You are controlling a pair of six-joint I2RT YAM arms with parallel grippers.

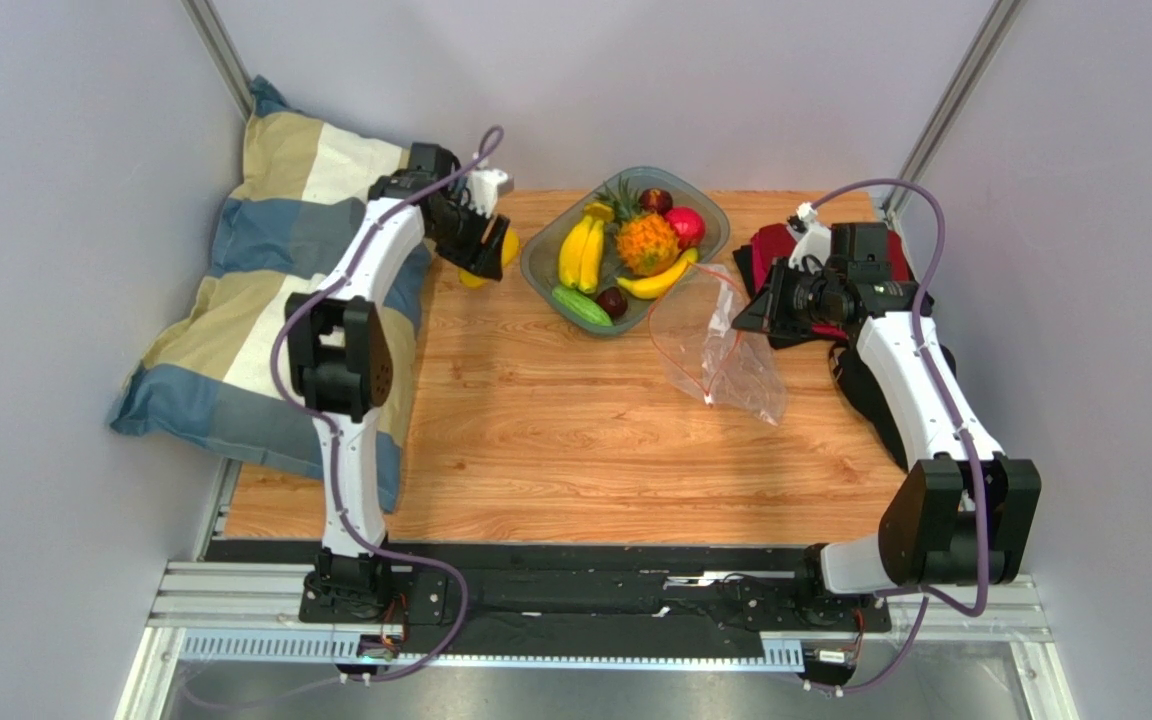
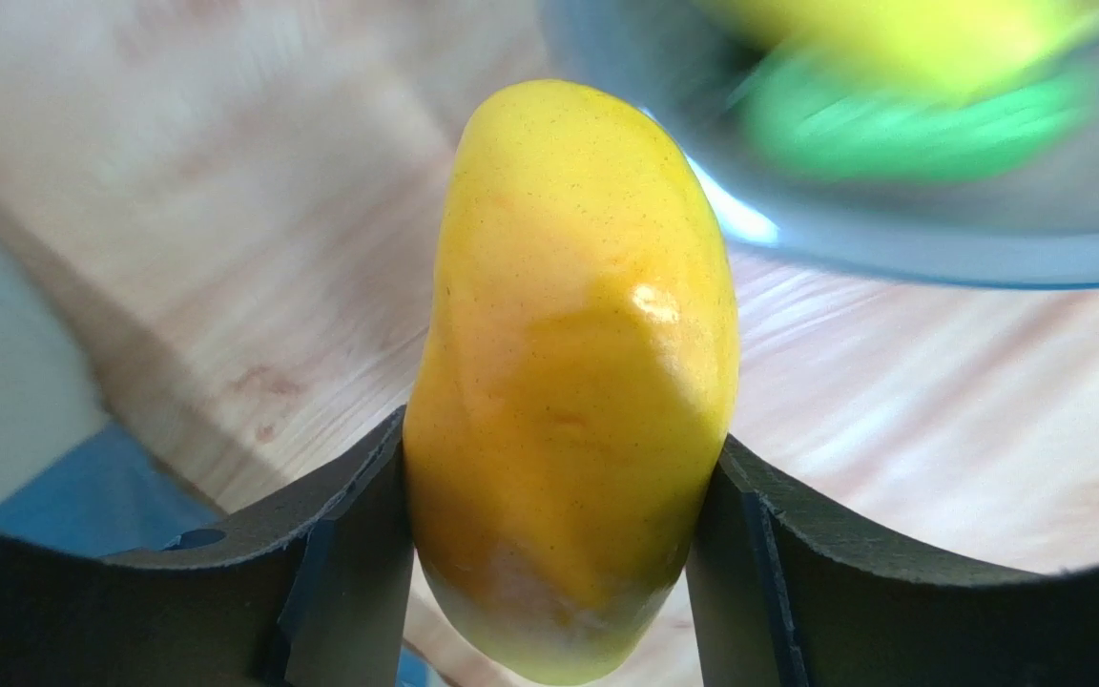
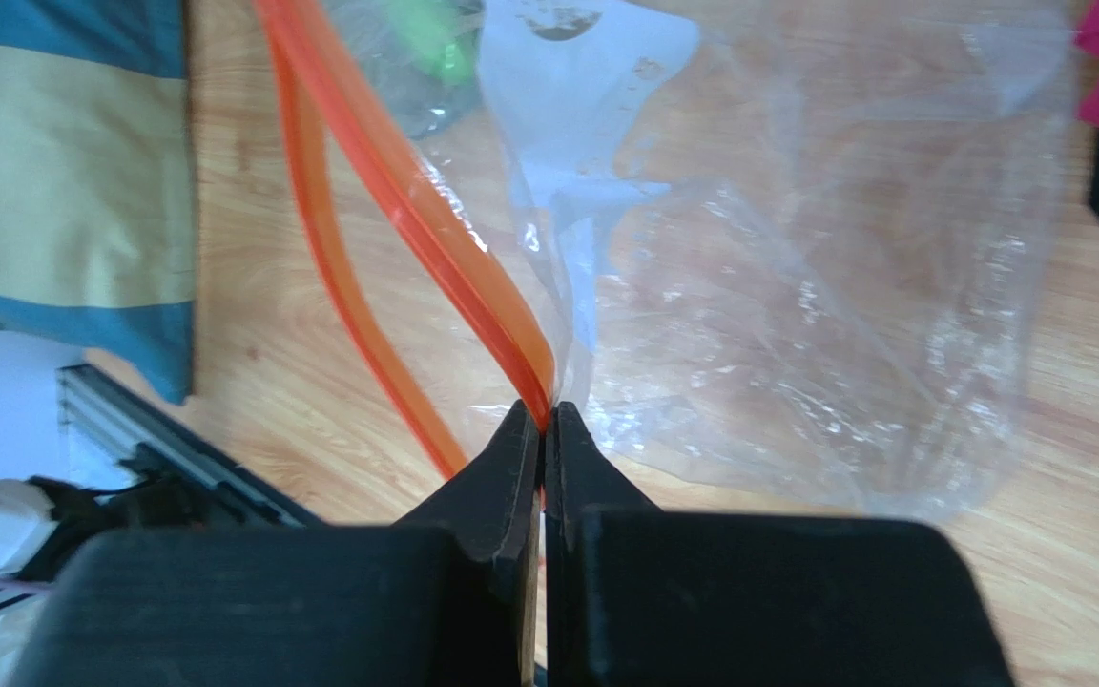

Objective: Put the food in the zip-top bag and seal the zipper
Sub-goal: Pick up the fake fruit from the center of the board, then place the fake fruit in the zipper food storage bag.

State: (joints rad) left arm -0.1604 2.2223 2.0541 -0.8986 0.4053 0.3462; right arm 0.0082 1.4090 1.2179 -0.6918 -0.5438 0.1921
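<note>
My left gripper (image 1: 489, 252) is shut on the orange-yellow mango (image 2: 570, 387), holding it over the wood just left of the grey-green tray (image 1: 543, 270); the mango (image 1: 507, 246) peeks out beside the jaws. The tray holds bananas (image 1: 585, 249), a pineapple (image 1: 645, 240), a cucumber (image 1: 581, 306) and red and purple fruits (image 1: 684, 225). My right gripper (image 3: 543, 418) is shut on the orange-red zipper (image 3: 412, 201) edge of the clear zip-top bag (image 1: 717, 348), lifting its mouth open to the right of the tray. The bag (image 3: 799, 272) hangs crinkled. The slider is visible at the near end of the zipper.
A blue and cream striped pillow (image 1: 267, 285) lies along the table's left side. Red and black cloth (image 1: 778, 255) sits at the back right behind the right arm. The wooden tabletop (image 1: 567, 450) stretches toward the near edge, with the metal rail (image 1: 597, 600) below.
</note>
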